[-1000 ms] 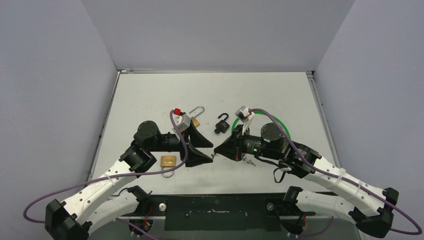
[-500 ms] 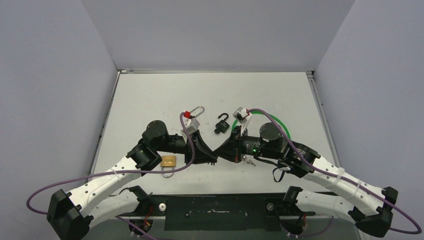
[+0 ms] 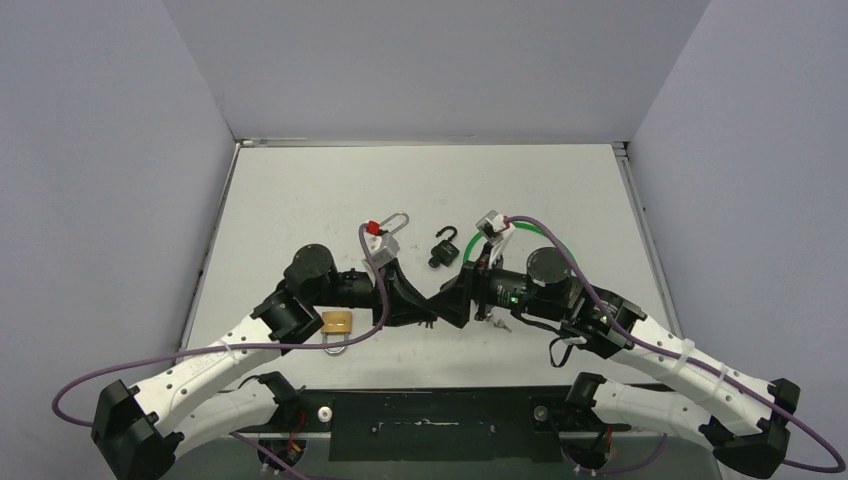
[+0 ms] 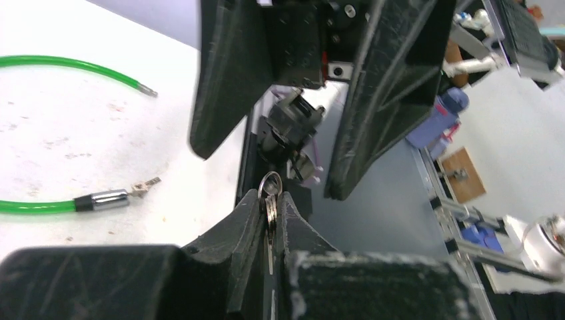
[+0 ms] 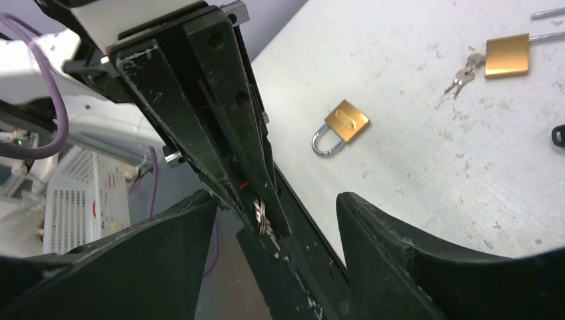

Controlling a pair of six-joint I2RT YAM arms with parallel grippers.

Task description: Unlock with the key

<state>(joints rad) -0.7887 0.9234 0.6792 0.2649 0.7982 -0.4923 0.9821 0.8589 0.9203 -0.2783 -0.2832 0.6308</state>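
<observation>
key [image 4: 270, 181] — silver, pinched in left hand [image 4: 269, 208] | brass padlock [image 5: 346, 123] — shackle closed, lying flat

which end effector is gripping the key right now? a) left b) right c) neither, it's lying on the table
A: the key is pinched in the shut left end effector, while the right end effector stands open around it.

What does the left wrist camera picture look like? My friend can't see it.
The left gripper, at the bottom, pinches a small silver key, its ring sticking out. Just above, the right gripper faces it with its two black fingers spread wide. On the left, a green cable lies on the white table.
</observation>
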